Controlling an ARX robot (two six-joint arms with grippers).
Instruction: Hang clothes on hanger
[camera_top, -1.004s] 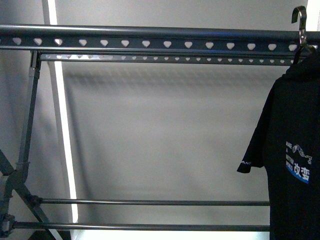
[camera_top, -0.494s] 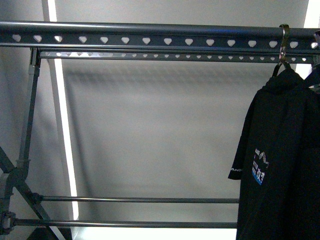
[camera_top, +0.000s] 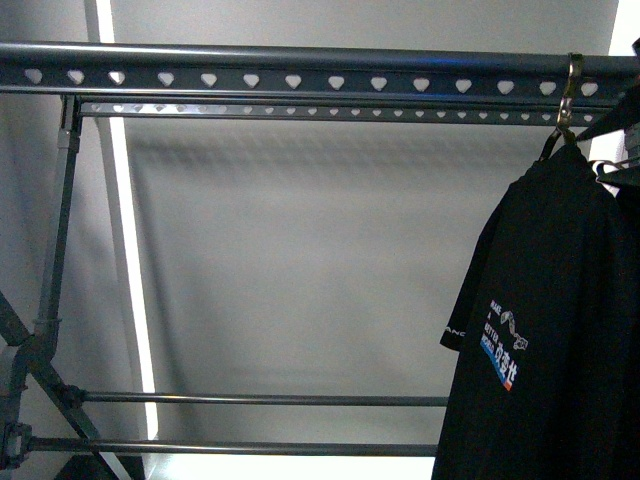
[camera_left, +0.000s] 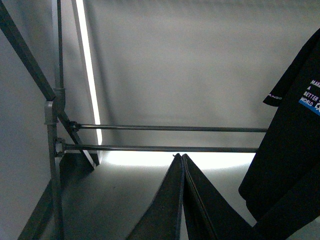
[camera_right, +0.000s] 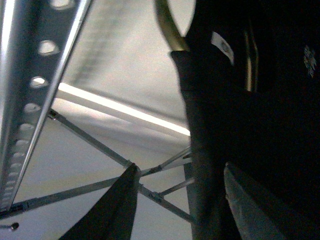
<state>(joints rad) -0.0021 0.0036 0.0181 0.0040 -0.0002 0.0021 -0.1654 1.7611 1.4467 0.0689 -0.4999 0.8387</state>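
The clothes, a black T-shirt (camera_top: 560, 300) with a white, blue and orange print (camera_top: 505, 345), hang from a brass hook (camera_top: 570, 90) over the hanger's top rail (camera_top: 300, 80), at its right end. The rail is dark grey with a row of heart-shaped holes. My left gripper (camera_left: 181, 156) is shut with nothing in it, low in front of the rack's lower bars (camera_left: 170, 128) and left of the T-shirt (camera_left: 295, 125). My right gripper (camera_right: 180, 170) is open just under the hook (camera_right: 167, 30), with the T-shirt's dark cloth (camera_right: 210, 125) hanging between its fingers.
A second holed rail (camera_top: 300, 112) runs just behind the top one. The rack's upright and crossed braces (camera_top: 45, 330) stand at the left. Two thin lower bars (camera_top: 260, 400) span the bottom. A grey wall with a bright vertical strip (camera_top: 130, 250) is behind.
The hook, held above the rail's right end earlier, now sits over the rail slightly further left. The T-shirt has swung left and turned its print more into view.
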